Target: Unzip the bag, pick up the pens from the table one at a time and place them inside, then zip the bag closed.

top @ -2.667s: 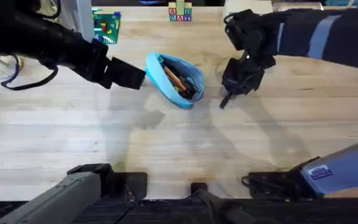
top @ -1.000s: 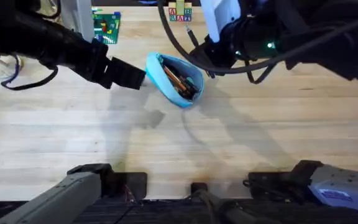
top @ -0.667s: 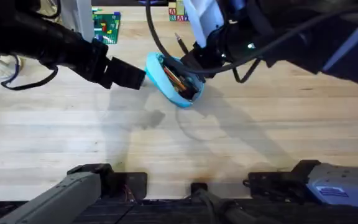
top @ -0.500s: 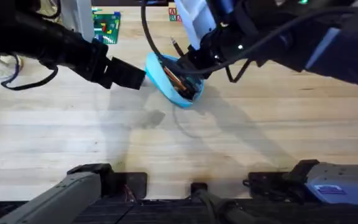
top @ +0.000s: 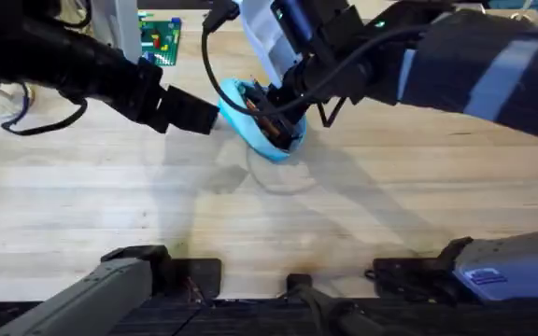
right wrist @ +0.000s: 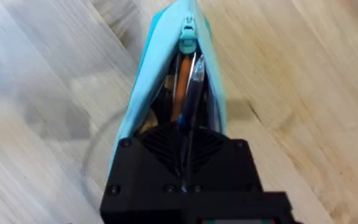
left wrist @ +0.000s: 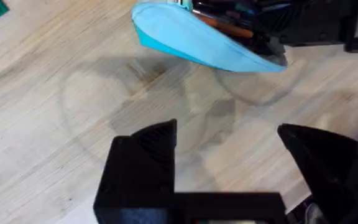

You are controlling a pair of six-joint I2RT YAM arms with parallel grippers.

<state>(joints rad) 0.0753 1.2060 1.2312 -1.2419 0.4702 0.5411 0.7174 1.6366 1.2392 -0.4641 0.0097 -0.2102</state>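
The turquoise bag (top: 243,114) lies unzipped on the table (top: 362,205), with orange and dark pens (top: 267,125) showing in its opening. My right gripper (top: 280,99) hovers over the bag's far end. In the right wrist view it (right wrist: 185,142) is shut on a slim dark pen (right wrist: 193,81) that points down into the open bag (right wrist: 143,93), just below the zipper pull (right wrist: 187,43). An orange pen (right wrist: 180,84) lies inside beside it. My left gripper (top: 192,112) stands open just left of the bag (left wrist: 191,38), its fingers (left wrist: 145,158) apart from the fabric.
A green brick plate (top: 161,39) lies at the table's back left, behind the left arm. The near half of the table is bare wood. The arm bases (top: 157,266) sit along the front edge.
My right gripper carried the dark pen from the table right of the bag, leftward over the bag, and lowered its tip into the opening. The left arm stayed still.
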